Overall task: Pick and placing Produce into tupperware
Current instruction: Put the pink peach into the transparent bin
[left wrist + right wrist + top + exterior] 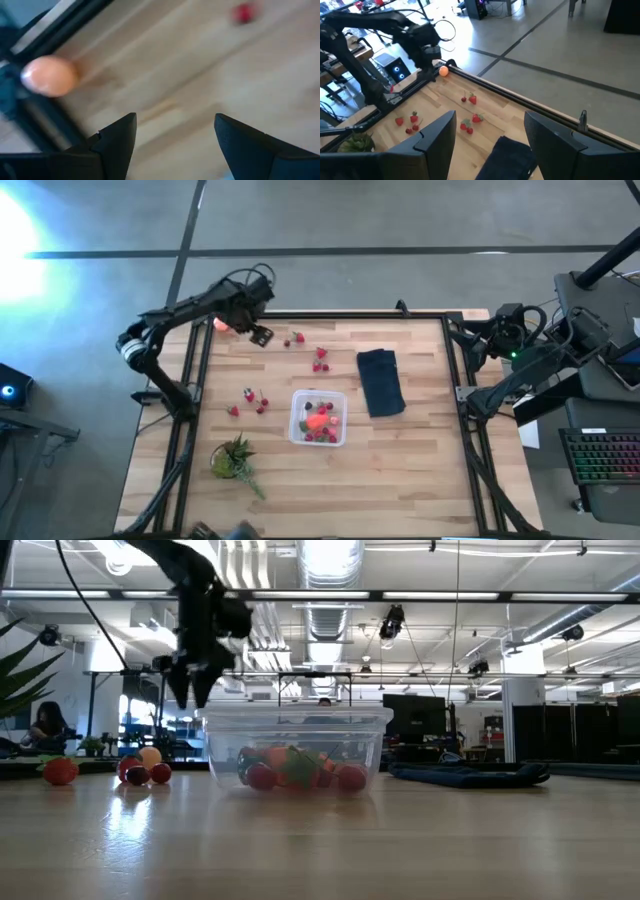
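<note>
Tupperware [319, 418] at table centre near front: holds several berries plus elongated orange-red piece [318, 420]; central spot looks reachable by both arms.
Loose strawberries [250, 399] just left of box, more [319, 359] behind it.
Left gripper [259, 332] at far-left table edge, jaws wide, empty, poised just beside peach-orange ball [221, 324]; likely next pick.
Right gripper [490, 131] parked off table's right side, jaws wide, empty.
No legible writing.

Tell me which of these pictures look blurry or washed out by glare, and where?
Left wrist view: all soft and smeared, the round peach-orange ball and a small red berry fuzzy. High view: white glare on the floor at the upper left; the clear plastic box stays readable. Low view: bright ceiling lights, the dark left arm nearly a silhouette. Right wrist view: sharp.
</note>
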Controlling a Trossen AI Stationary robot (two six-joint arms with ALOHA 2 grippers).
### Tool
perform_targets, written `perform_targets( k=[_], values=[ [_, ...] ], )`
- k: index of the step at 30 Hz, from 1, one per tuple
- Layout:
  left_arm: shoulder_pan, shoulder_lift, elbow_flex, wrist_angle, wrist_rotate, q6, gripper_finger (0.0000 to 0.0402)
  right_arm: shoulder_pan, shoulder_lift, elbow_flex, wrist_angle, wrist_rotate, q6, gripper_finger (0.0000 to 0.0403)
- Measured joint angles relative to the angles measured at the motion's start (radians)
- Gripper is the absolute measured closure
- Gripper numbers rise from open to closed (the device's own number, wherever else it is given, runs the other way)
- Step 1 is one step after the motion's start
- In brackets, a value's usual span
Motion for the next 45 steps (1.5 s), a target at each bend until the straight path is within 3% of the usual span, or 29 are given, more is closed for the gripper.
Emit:
perform_targets(
  k=[4,14,26,37,40,45],
  values=[
    [0.126,0.031,-0.027,-0.002,-0.100,0.030,0.0149,0.000,0.001,-0.003,0.000,0.016,0.029,0.0177],
    [0.304,0.057,-0.029,0.095,-0.063,0.077,0.0149,0.000,0.015,-0.007,0.000,0.055,0.054,0.0177],
    [0.352,0.194,-0.036,0.138,-0.101,0.140,0.0149,0.000,0.014,-0.007,0.000,0.062,0.104,0.0177],
    [0.351,0.212,-0.037,0.171,-0.169,0.171,0.0149,0.000,0.015,-0.008,0.000,0.080,0.133,0.0177],
    [0.341,0.212,-0.016,0.138,-0.235,0.187,0.0149,0.000,0.014,-0.008,0.000,0.088,0.133,0.0177],
    [0.339,0.212,0.041,0.050,-0.243,0.239,0.0149,0.000,0.014,-0.008,0.000,0.106,0.125,0.0177]
  ],
)
